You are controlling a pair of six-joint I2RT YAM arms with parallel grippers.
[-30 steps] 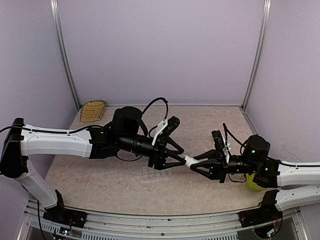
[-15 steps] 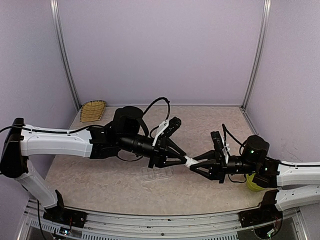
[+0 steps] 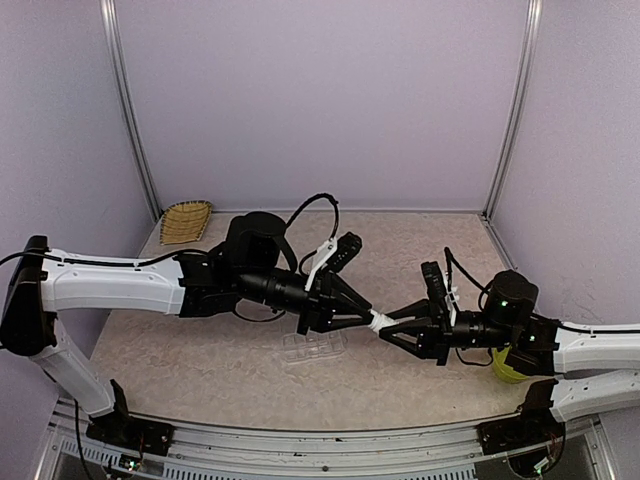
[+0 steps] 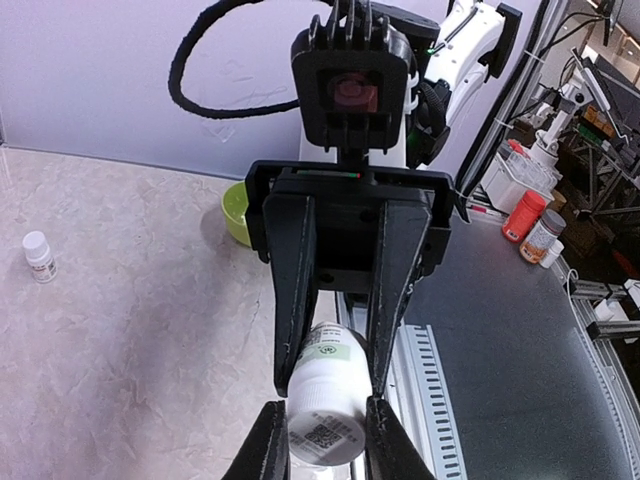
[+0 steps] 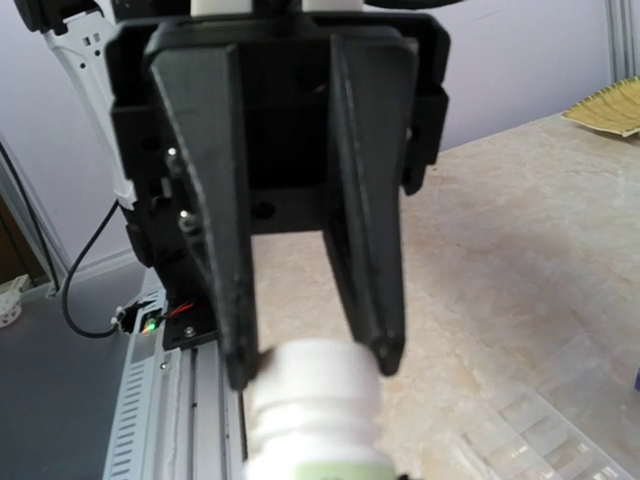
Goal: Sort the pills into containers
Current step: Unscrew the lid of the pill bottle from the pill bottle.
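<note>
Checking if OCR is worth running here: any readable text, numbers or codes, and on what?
Nothing reads legibly.
Held white bottle: label with pale green band and square printed code, print too small.
Small white bottle on the table: label too small.
Red and orange containers beyond the table: blurred.

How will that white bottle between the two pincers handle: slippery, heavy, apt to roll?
The white bottle looks like smooth rigid plastic, so probably slippery yet unlikely to deform under the left pincer and right pincer. It is small, so likely light. Its body is round: laid on its side on the table, it would probably roll.
</note>
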